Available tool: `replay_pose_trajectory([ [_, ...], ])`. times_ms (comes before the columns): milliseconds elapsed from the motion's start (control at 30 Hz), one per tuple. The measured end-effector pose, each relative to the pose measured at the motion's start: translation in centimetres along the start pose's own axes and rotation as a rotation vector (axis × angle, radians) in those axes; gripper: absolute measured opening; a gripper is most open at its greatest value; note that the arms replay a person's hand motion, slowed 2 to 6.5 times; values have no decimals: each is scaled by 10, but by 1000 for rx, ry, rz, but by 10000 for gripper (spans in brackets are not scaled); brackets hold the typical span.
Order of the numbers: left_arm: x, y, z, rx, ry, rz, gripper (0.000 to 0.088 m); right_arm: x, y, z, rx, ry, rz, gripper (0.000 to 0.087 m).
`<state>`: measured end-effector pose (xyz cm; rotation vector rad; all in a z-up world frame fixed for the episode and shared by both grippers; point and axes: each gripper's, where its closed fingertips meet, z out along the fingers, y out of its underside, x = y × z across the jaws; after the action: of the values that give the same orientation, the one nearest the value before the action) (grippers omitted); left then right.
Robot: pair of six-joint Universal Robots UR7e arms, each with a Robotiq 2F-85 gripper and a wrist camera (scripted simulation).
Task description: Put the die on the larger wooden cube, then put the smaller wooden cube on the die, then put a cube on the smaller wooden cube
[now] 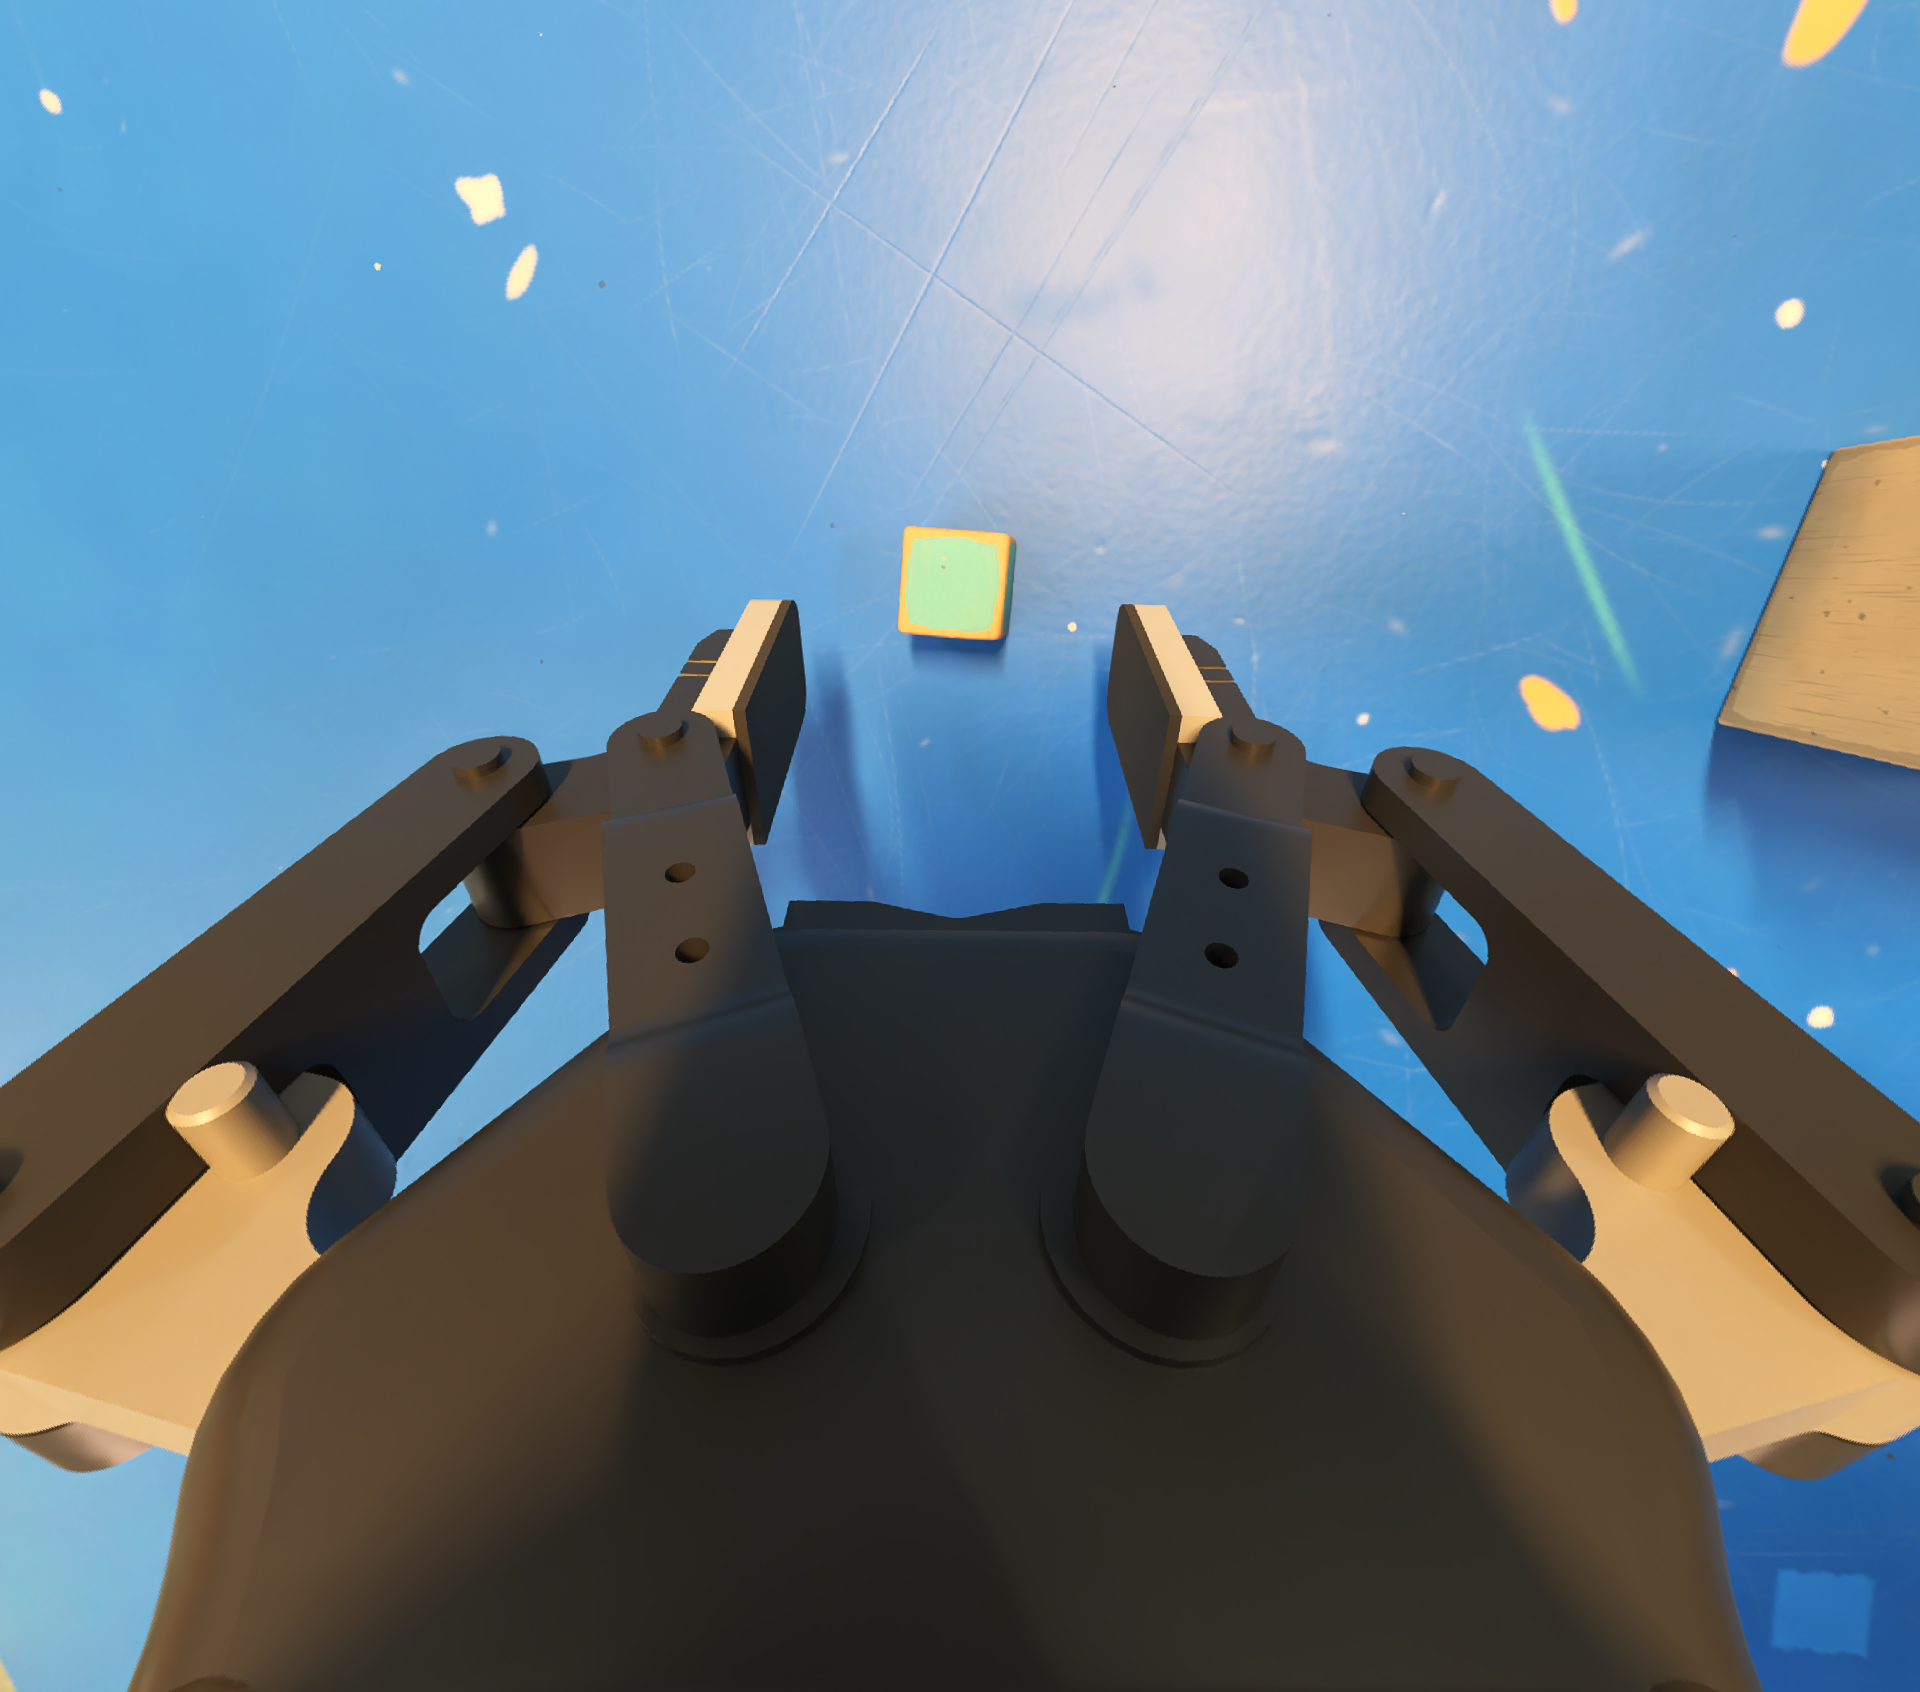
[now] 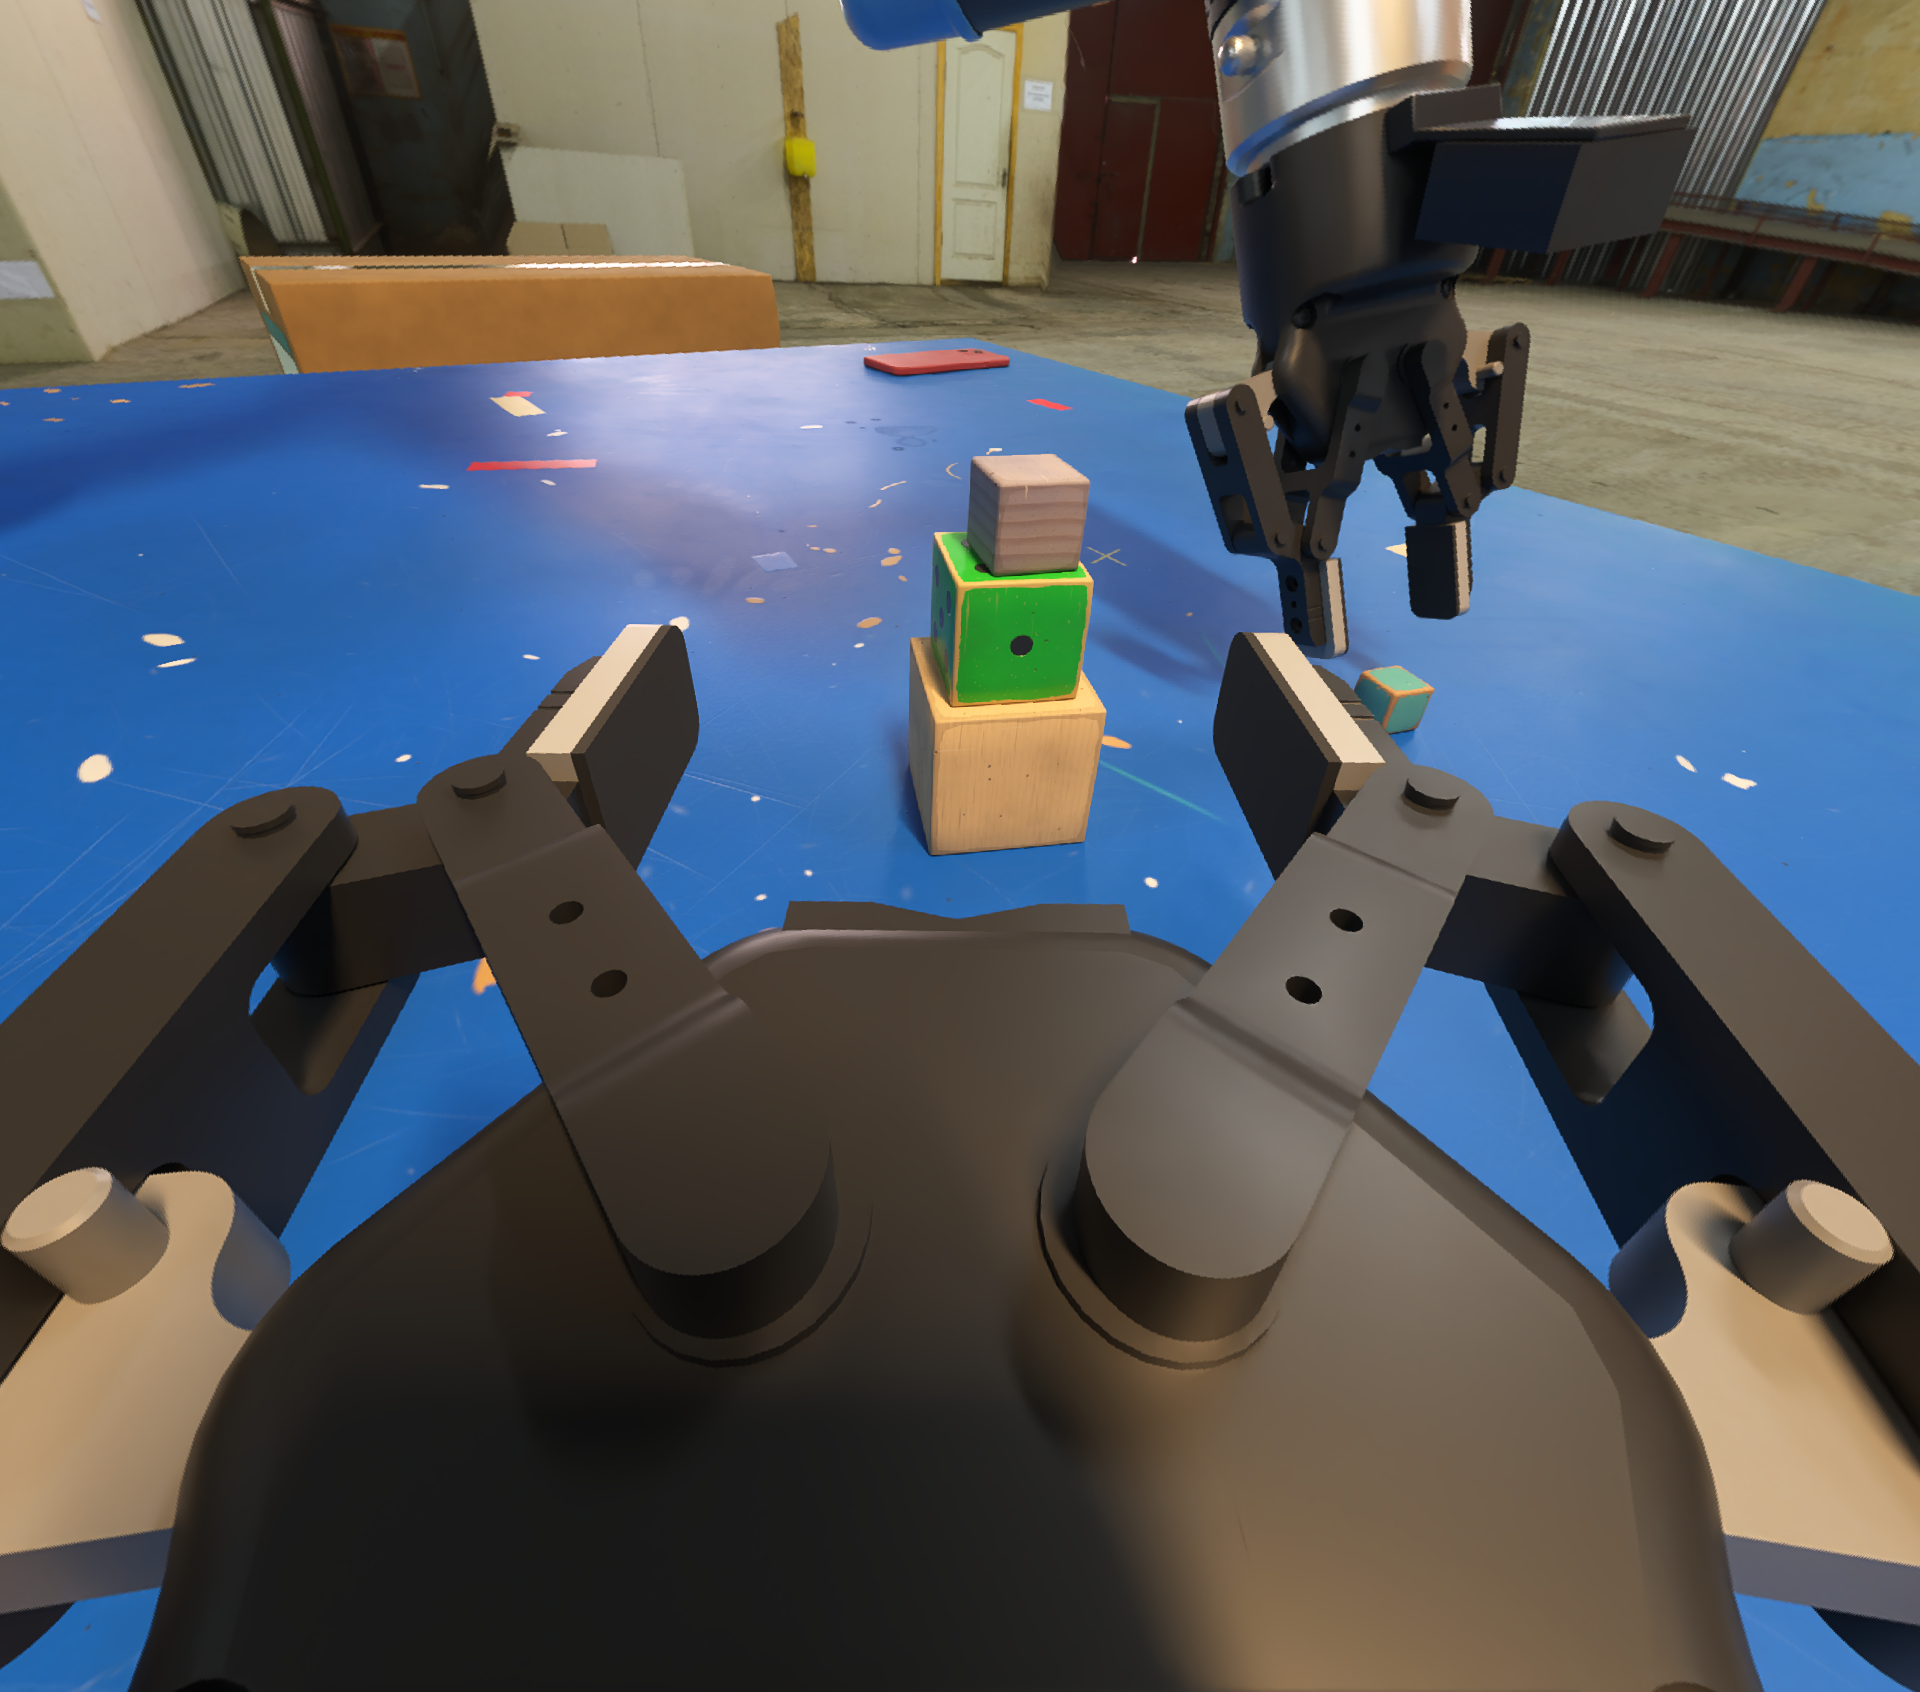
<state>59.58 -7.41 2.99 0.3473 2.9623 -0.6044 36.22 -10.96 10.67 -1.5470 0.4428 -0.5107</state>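
Note:
In the right wrist view a stack stands on the blue table: the larger wooden cube (image 2: pixel 1006 759) at the bottom, the green die (image 2: pixel 1013 619) on it, the smaller wooden cube (image 2: pixel 1029 512) on top. A small teal cube with orange edges (image 2: pixel 1397 695) lies on the table to the stack's right. My left gripper (image 2: pixel 1382 593) hangs open just above that cube. In the left wrist view the teal cube (image 1: pixel 954 582) lies straight below, between and just beyond the open gripper (image 1: pixel 956 655). My right gripper (image 2: pixel 956 707) is open and empty, in front of the stack.
A red phone (image 2: pixel 935 362) lies at the table's far edge. A brown cardboard box (image 2: pixel 514 307) stands beyond the far left edge. In the left wrist view the larger wooden cube (image 1: pixel 1839 603) shows at the right edge. The blue table (image 2: pixel 416 603) carries paint flecks.

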Motion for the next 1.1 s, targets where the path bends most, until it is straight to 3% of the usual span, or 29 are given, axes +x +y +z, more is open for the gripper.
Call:
replay_pose_trajectory([
  [533,-4,2,18,-18,23,35,461,-1,0,0,1,-3,-6,854],
  [667,-2,0,19,-2,27,52,347,-1,0,0,0,-4,-7,854],
  [767,0,-1,18,3,29,58,205,-1,0,0,1,-3,-8,854],
  [1100,8,-1,-5,-28,34,47,209,-1,-1,0,5,-6,-8,854],
])
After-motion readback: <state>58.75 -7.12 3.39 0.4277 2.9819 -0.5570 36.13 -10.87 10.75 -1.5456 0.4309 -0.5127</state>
